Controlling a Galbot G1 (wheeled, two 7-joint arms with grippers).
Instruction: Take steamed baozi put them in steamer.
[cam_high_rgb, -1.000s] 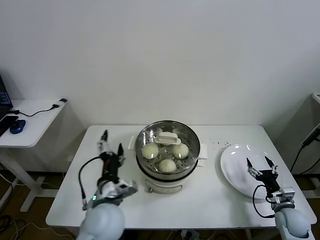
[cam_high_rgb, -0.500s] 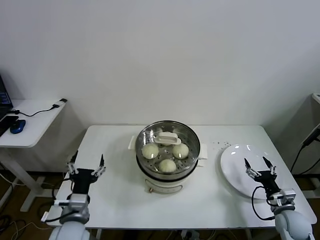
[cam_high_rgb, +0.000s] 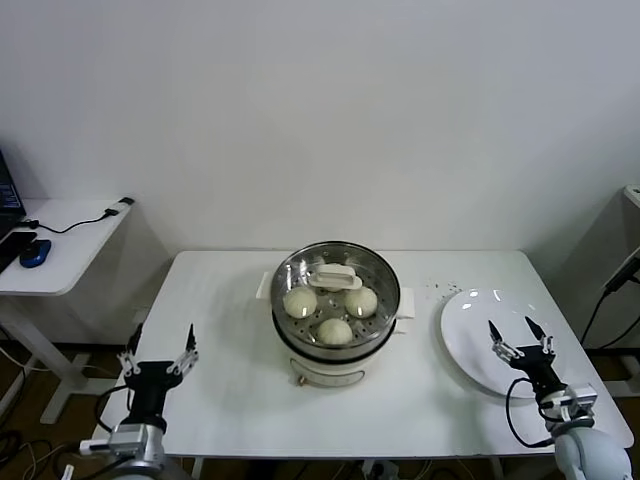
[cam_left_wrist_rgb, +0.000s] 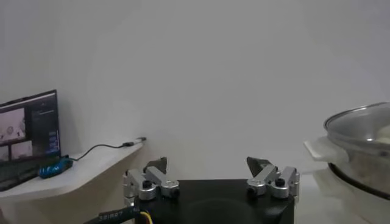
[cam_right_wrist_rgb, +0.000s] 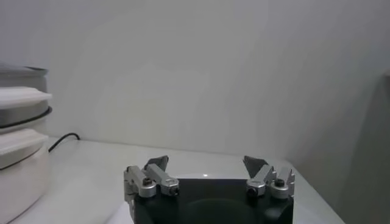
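The steamer (cam_high_rgb: 335, 352) stands mid-table, a shiny steel pot on a white base with white side handles. Three cream-white baozi (cam_high_rgb: 335, 331) show inside it on the perforated tray, seen through the lid. My left gripper (cam_high_rgb: 158, 343) hovers open and empty at the table's front left corner, well clear of the pot. My right gripper (cam_high_rgb: 519, 335) is open and empty over the near edge of the white plate (cam_high_rgb: 470, 315). In the left wrist view the open left gripper (cam_left_wrist_rgb: 210, 163) has the steamer (cam_left_wrist_rgb: 365, 158) off to one side. The right wrist view shows the open right gripper (cam_right_wrist_rgb: 207, 161) and the steamer (cam_right_wrist_rgb: 18, 146).
A glass lid with a white handle (cam_high_rgb: 335, 275) sits on the steamer. The flat white plate holds nothing. A small side table (cam_high_rgb: 60, 245) to the left carries a laptop, a blue mouse and a cable. A white wall stands behind the table.
My left arm has drawn back from beside the steamer to the table's front left corner. The right gripper has barely shifted. Both stayed open.
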